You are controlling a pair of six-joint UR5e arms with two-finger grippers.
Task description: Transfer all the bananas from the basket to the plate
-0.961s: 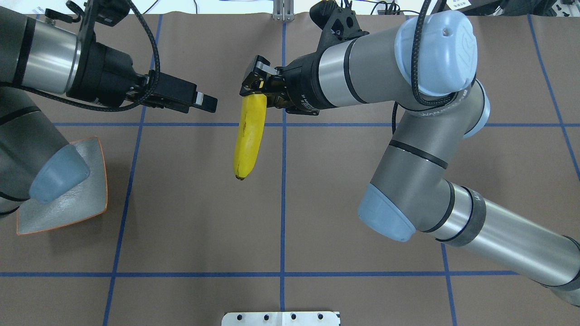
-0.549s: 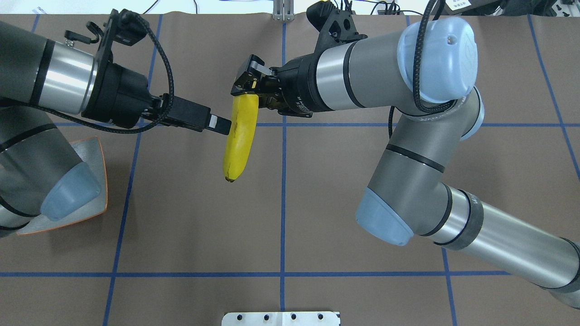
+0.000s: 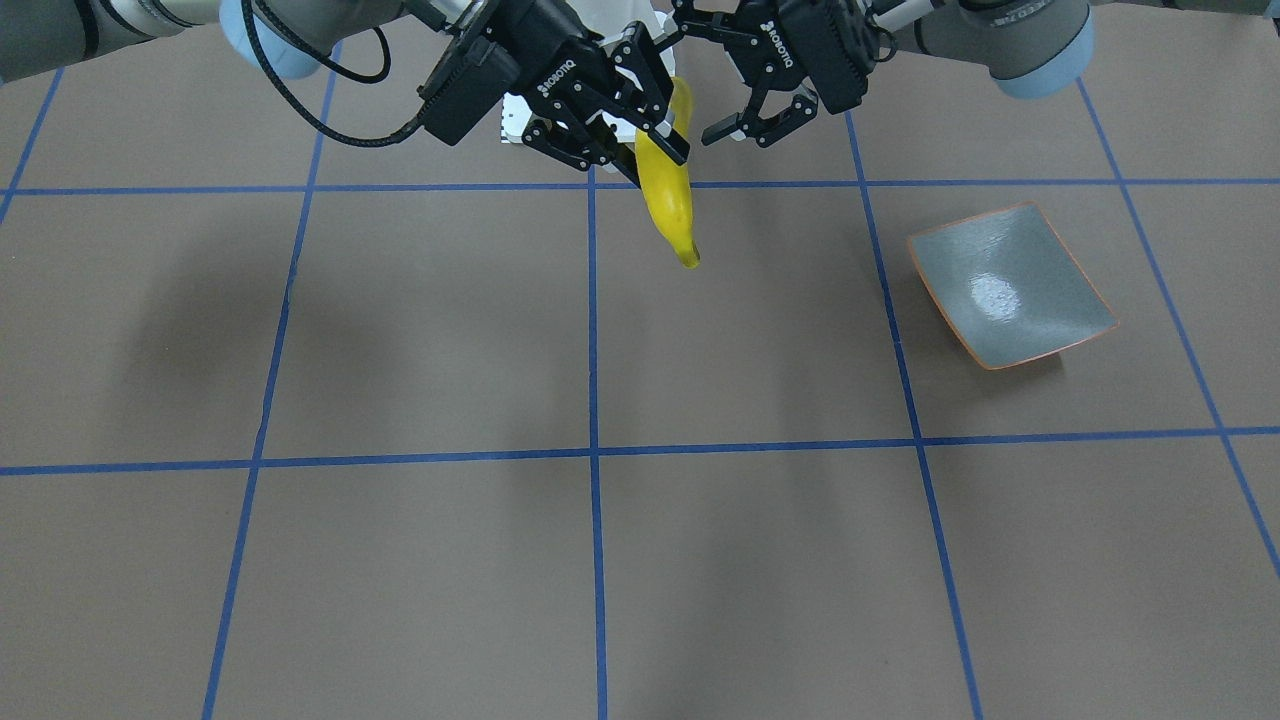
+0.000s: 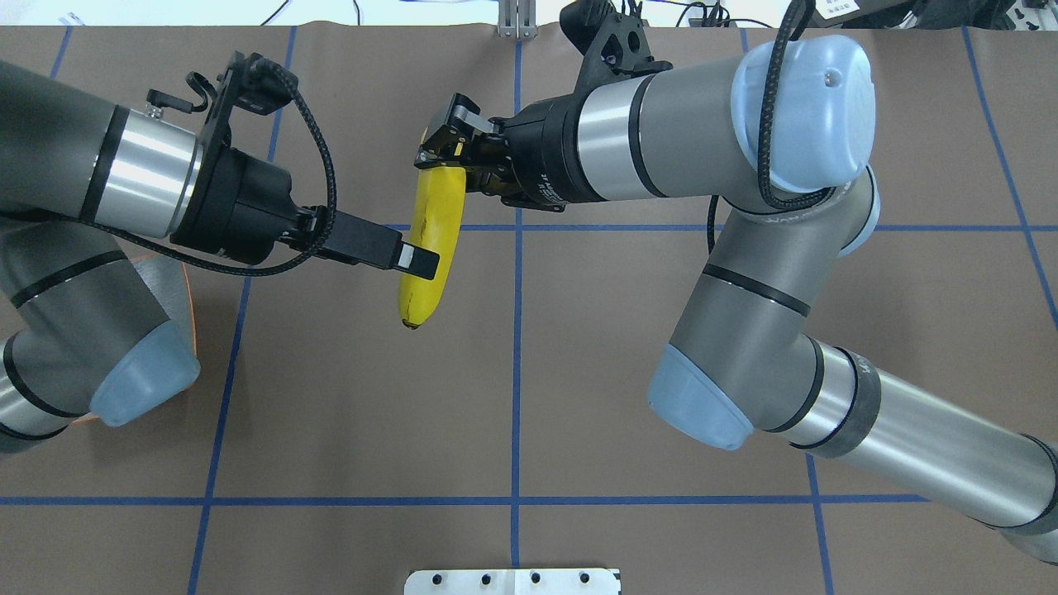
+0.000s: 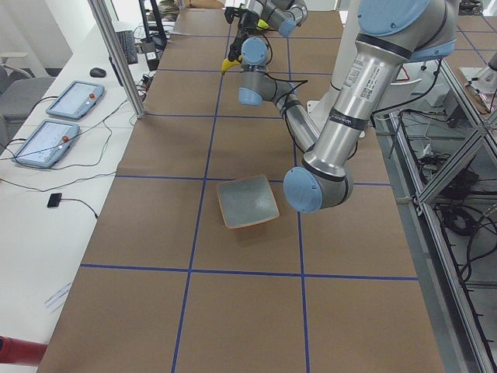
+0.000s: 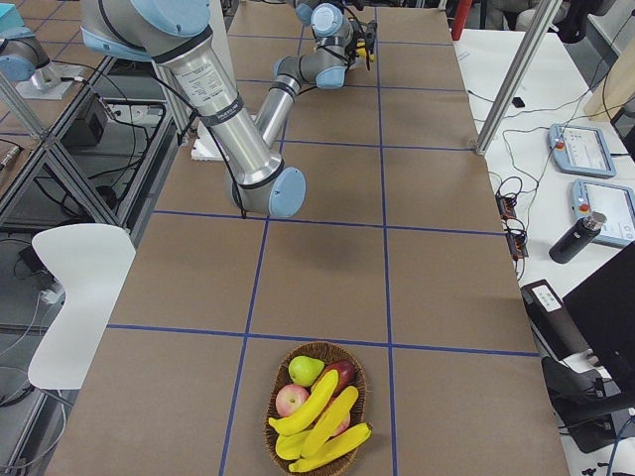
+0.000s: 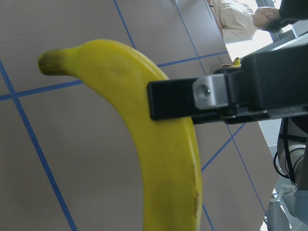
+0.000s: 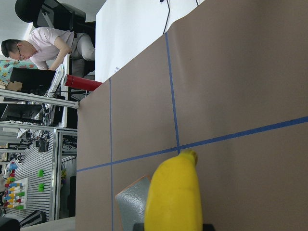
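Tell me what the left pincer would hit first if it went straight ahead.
The banana held by the right pincer. It lies right ahead of the left pincer, seemingly between its open jaws, though depth is unclear.

Four bananas [image 4: 438, 207] — one in the air, three in the basket [image 6: 319, 346]. One basket, one plate [image 3: 1010, 285]. Among the fruit — one green pear [image 6: 307, 370] and two apples [image 6: 292, 399] showing. Two tablets [image 5: 74, 99].
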